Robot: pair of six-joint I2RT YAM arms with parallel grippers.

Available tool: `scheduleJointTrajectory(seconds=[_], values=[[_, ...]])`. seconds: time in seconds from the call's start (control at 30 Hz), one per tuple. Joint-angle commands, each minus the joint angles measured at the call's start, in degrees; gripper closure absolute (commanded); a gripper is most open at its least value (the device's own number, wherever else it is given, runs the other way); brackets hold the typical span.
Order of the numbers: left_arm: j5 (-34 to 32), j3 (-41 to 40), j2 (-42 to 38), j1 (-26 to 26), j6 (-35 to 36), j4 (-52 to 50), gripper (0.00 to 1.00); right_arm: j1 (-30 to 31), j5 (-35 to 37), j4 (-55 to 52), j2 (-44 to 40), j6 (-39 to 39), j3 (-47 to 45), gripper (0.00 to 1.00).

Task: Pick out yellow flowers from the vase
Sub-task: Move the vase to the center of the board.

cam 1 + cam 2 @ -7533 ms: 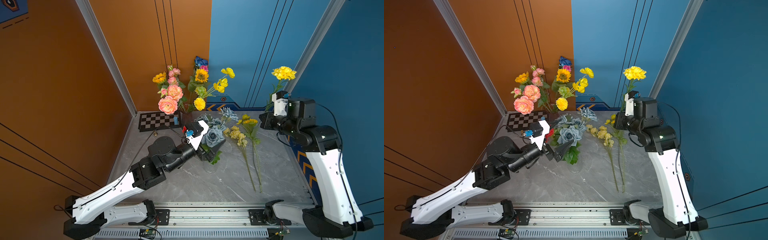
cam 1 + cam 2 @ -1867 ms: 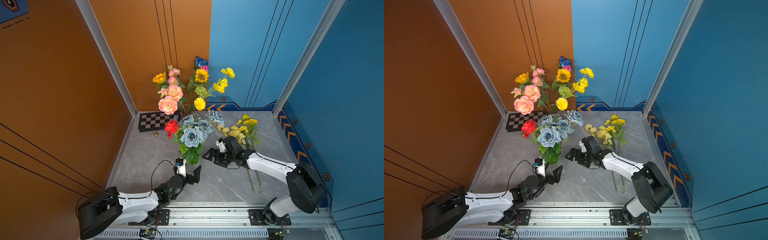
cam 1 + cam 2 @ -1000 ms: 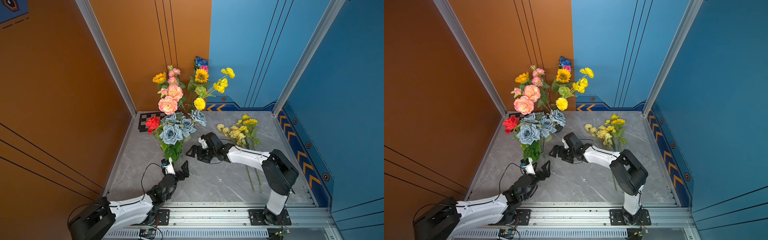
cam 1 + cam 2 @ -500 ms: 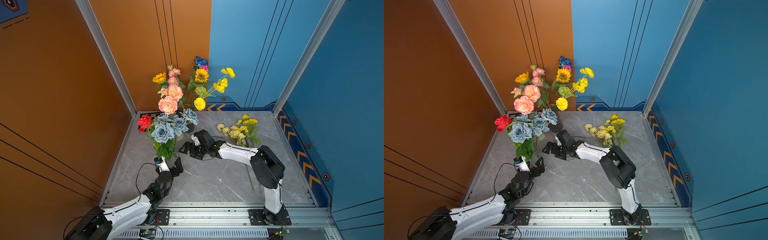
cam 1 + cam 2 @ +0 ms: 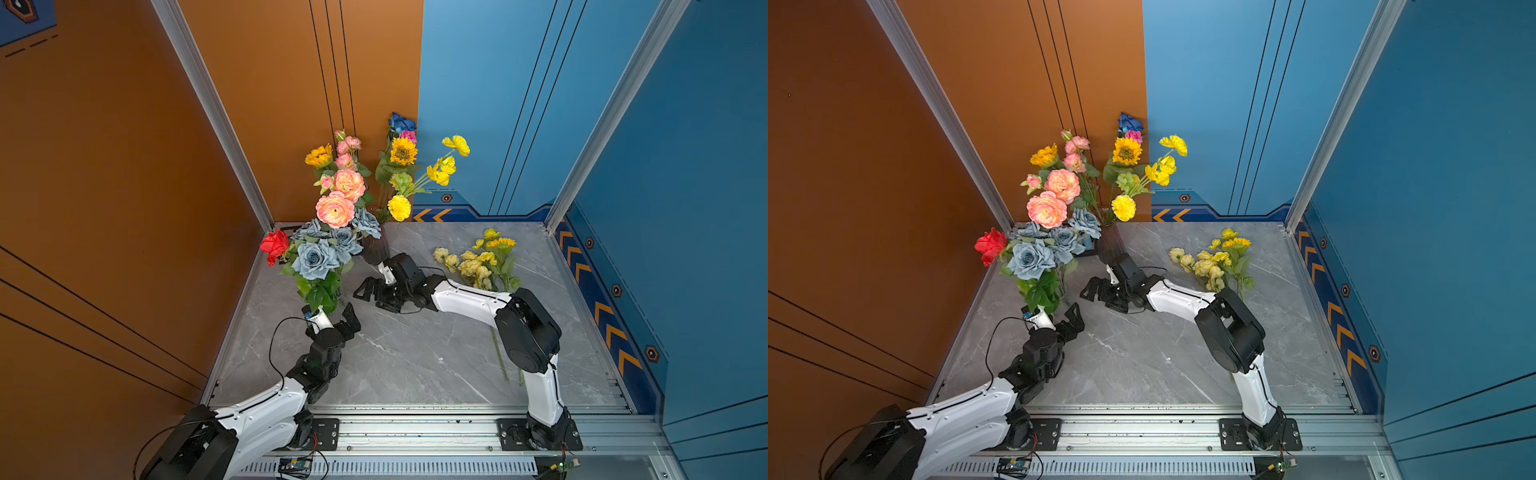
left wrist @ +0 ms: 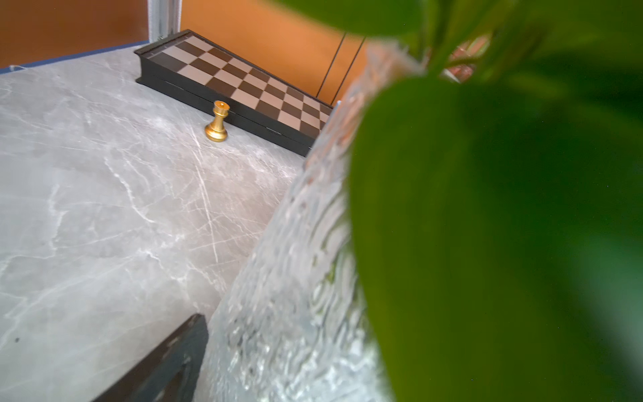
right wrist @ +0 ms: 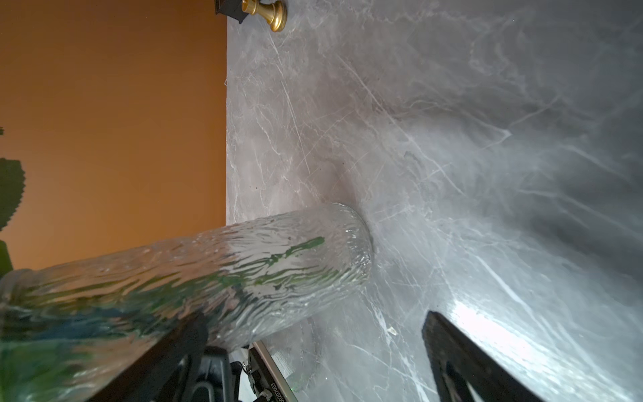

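Both arms stretch low over the bench. The left claw gapes at the foot of the clear vase. The right claw gapes beside it, empty, while the left moves the vase along. Yellow flowers lie behind the right claw's wrist — pale clusters on green stems. More yellow blooms stand in the dark vase just beyond it.

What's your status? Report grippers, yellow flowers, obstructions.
Open: left gripper around clear vase, right gripper empty. Some yellow flowers on table, others in dark vase. Obstruction: clear vase near both.

Marble table, glass vase, chessboard, yellow flowers
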Motion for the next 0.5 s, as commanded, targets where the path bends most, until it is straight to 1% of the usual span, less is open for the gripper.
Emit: scheduleJointTrajectory(seconds=[0.0, 0.27, 0.47], values=[[-0.8, 1.5, 0.7, 2.1, -0.7, -0.7, 0.03, -0.6, 0.5, -3.0, 1.0, -1.8, 2.0, 0.00], [-0.2, 1.9, 2.5, 6.8, -2.0, -0.6, 0.04, -2.0, 0.9, -4.5, -0.8, -3.7, 0.4, 0.00], [2.3, 1.3, -0.4, 7.2, -0.9, -0.7, 0.02, -3.3, 2.3, -8.1, -3.3, -7.3, -0.9, 0.00]])
